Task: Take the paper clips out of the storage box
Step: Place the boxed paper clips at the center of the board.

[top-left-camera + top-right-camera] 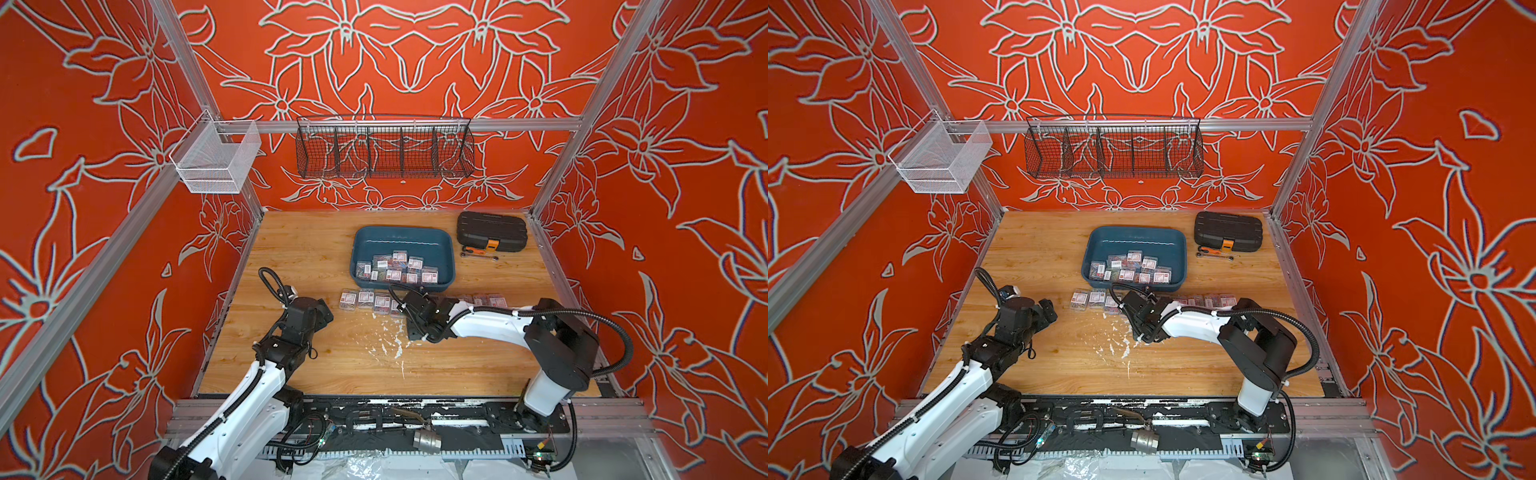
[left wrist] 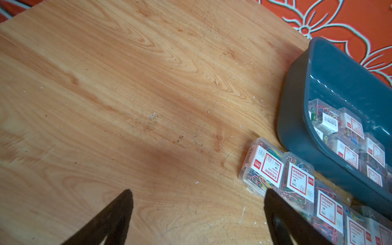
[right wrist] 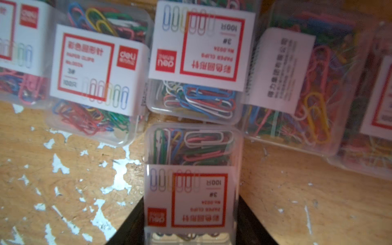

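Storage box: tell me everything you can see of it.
The storage box is a shallow dark teal-blue tray, glossy plastic by its look, rectangular with rounded corners and a rolled rim. It sits flat on the wooden table, toward the back. About ten clear paper clip boxes lie clustered in its near half; the far half is bare. A row of the same boxes lies on the table just before it.

both top views look down from high at the front onto the light wooden tabletop (image 1: 316, 257). the left wrist view skims it toward the dark teal plastic tray (image 2: 297, 110); the right wrist view sits close over clear plastic paper-clip boxes (image 3: 99, 70), visible in all four.
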`<state>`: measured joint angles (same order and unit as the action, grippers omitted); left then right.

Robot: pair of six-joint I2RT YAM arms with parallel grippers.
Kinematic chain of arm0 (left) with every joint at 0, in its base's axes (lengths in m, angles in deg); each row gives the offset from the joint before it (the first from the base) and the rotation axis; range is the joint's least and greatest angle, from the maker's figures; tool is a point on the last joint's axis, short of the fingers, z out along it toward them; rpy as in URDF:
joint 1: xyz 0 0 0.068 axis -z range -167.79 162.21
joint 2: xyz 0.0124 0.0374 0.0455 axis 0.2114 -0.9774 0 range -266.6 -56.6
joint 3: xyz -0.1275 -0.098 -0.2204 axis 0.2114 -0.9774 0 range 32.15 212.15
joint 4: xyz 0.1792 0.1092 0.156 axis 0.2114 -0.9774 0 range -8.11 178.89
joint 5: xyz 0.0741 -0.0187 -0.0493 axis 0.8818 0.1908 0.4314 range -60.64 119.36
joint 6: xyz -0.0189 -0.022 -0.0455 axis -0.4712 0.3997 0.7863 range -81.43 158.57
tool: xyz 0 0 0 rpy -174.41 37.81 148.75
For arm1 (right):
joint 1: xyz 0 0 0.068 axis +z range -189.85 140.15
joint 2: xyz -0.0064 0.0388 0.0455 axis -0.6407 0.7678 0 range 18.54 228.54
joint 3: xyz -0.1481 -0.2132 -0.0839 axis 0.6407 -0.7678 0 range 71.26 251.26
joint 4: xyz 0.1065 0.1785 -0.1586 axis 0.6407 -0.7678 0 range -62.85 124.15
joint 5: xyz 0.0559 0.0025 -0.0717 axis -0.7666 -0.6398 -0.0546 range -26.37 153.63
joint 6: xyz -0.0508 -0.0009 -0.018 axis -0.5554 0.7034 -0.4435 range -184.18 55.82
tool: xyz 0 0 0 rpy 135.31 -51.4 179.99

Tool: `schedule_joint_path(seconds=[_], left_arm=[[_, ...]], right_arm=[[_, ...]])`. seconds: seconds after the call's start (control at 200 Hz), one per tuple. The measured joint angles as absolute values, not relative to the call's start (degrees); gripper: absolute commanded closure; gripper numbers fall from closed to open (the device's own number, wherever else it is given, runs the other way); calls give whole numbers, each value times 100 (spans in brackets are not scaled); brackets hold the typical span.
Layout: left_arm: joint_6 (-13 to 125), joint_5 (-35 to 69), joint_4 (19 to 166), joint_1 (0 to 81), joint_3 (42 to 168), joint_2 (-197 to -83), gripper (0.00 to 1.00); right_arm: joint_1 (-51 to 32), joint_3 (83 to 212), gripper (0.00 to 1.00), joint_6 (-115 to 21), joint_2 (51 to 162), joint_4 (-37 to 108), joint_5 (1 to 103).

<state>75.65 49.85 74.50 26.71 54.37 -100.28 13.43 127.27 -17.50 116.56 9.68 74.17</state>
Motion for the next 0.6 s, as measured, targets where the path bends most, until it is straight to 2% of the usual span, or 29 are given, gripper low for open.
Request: schedule_joint_path(seconds=[0.475, 0.6], left_arm=[[7565, 4985, 7461, 2671, 5437, -10010, 6], [7565, 4985, 7463, 2671, 5437, -10008, 6]], right_arm=[[1352, 12895, 34, -1785, 11789, 887, 7474], [1352, 12898, 31, -1844, 11745, 865, 7509]])
